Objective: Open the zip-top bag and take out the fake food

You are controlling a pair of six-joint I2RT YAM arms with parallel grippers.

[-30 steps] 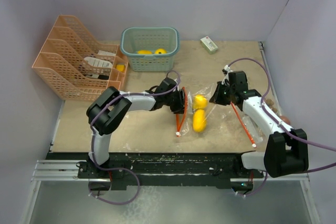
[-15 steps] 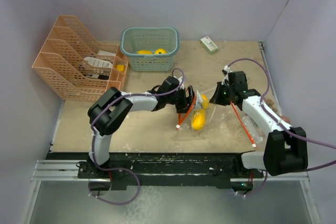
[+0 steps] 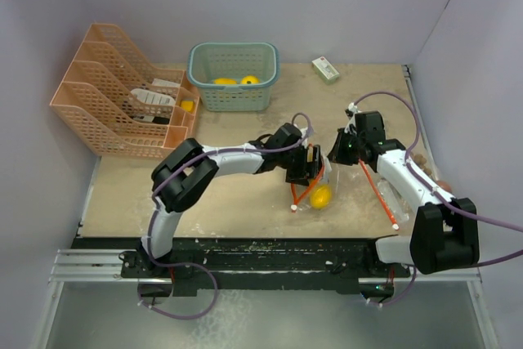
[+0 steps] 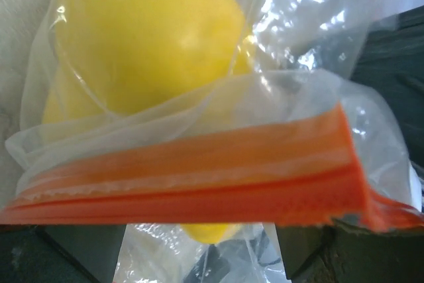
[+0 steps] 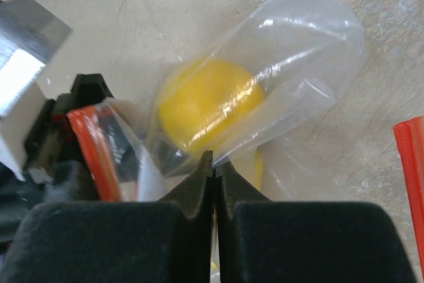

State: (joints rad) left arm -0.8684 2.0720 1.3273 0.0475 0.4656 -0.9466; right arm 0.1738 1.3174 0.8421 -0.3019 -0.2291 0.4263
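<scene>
Pinching the clear film of the zip-top bag point(image 5: 291, 51) with my right fingers point(image 5: 209, 167), pressed together on it. My left fingers point(image 3: 310, 169) sit at the orange zip strip point(image 4: 199, 177); I cannot tell whether they are gripping it. The fake food point(image 4: 146, 38), yellow, lies inside the film, near the centre of the tabletop point(image 3: 229, 202). Seal parted or not: unclear. Judgement: opening under way, removal not yet done.

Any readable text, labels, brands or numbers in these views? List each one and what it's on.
No text is readable in any view.
white-green box: has markings on top, too small to read.
zip-top bag: plain orange zip strip and clear film, no print visible.
</scene>
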